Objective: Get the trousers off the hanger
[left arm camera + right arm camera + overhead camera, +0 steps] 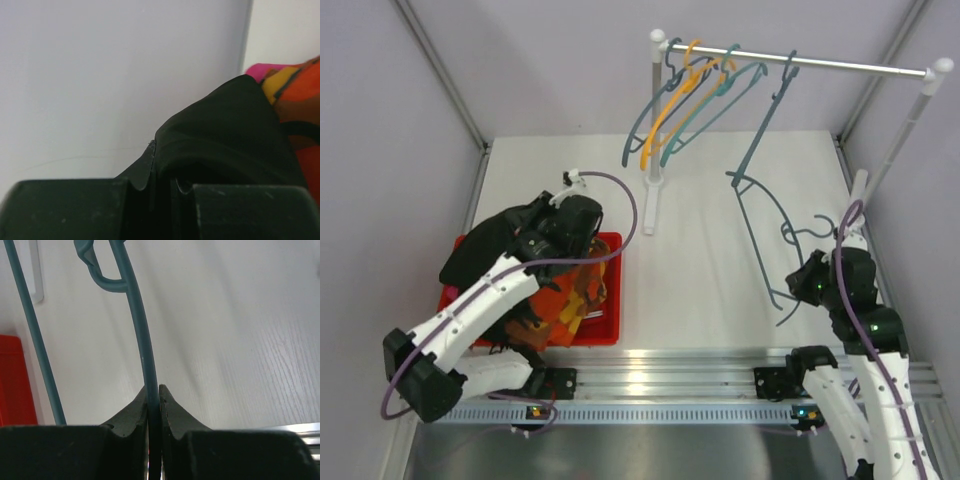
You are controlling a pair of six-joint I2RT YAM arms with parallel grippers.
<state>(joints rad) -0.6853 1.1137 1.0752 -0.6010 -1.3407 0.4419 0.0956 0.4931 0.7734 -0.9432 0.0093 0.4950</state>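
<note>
The plain black trousers (225,130) are pinched in the left end effector (160,187). They drape over the red bin (610,335) at the near left of the counter (700,290), beside the orange camouflage trousers (575,295). At the near right, the right end effector (154,400) is clamped on the wire of a bare grey-blue hanger (142,340).

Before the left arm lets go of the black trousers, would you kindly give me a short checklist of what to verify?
1. Left gripper shut on the black trousers: ok.
2. Black trousers wholly above the red bin: not ok, as part of the cloth hangs past the bin's left rim.
3. Room in the bin beside the orange camouflage trousers: cannot tell, because the arm hides much of it.
4. Right gripper shut on the hanger: ok.
5. Held hanger bare and apart from the black trousers: ok.
</note>
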